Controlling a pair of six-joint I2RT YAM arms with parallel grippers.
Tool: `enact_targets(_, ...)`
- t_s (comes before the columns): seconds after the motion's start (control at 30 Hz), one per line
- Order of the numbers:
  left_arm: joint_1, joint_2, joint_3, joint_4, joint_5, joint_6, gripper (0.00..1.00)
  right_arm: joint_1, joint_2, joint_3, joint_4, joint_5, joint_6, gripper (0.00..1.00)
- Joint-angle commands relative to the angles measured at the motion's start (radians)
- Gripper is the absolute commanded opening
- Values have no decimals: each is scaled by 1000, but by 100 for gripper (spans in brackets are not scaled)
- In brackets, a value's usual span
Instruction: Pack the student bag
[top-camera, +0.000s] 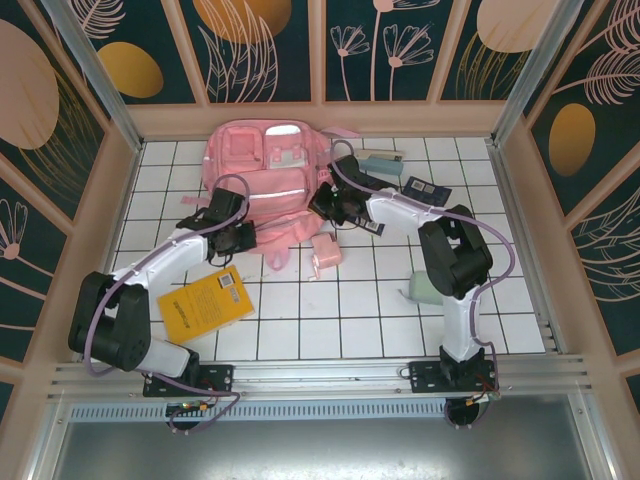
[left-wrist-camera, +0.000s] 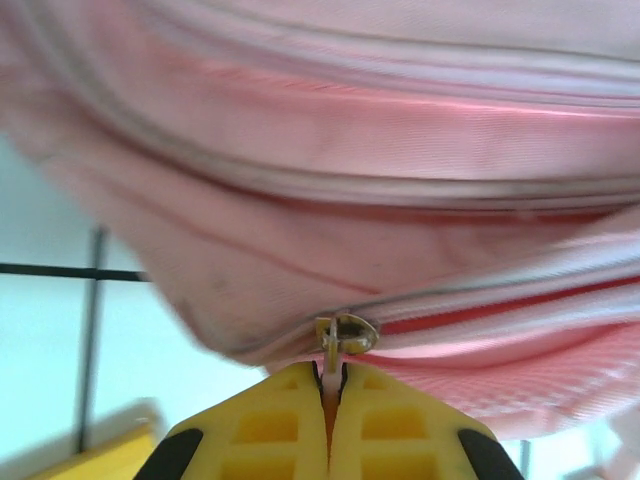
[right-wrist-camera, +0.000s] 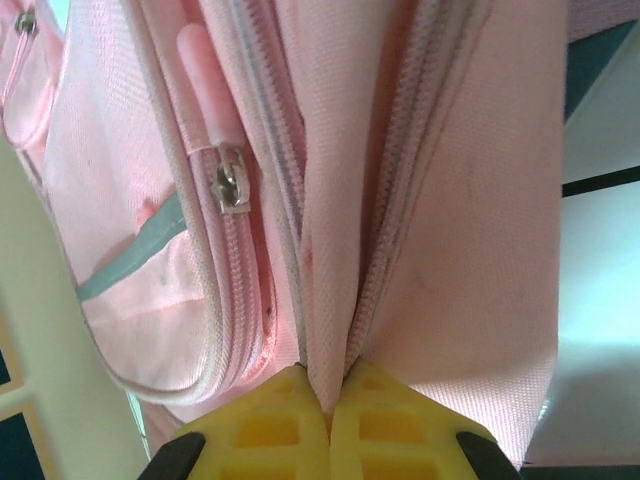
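student bag (top-camera: 262, 180), zipper pull pinched in left jaws, fabric in right

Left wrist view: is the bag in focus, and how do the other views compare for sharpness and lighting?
Left wrist: the student bag fabric is soft and smeared towards the top, while the zipper pull is fairly sharp. Right wrist: the weave and zipper slider are crisp. Top external: evenly lit and sharp, with soft shadows.

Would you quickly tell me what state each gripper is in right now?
Left gripper: shut, pinching a zipper pull on the student bag.
Right gripper: shut on a fold of the student bag's fabric beside a zipper.
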Motion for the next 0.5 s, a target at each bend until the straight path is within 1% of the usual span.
enact_targets(0.0, 103, 6, 29, -143, -227, 13, 0, -70, -43, 41, -24, 73, -55, 0)
enact_targets(0.07, 118, -9, 30, -123, -207, 38, 0, -78, -31, 60, -26, 60, -67, 0)
enact_targets(0.2, 117, -83, 17, -52, -25, 97, 0, -84, 26, 147, -61, 33, -108, 0)
enact_targets(0.3, 114, -135, 3, -22, 85, 117, 0, -85, 86, 242, -109, 16, -154, 0)
enact_targets(0.47, 79, -235, -34, 11, 183, 108, 0, -93, 187, 420, -194, 20, -218, 0)
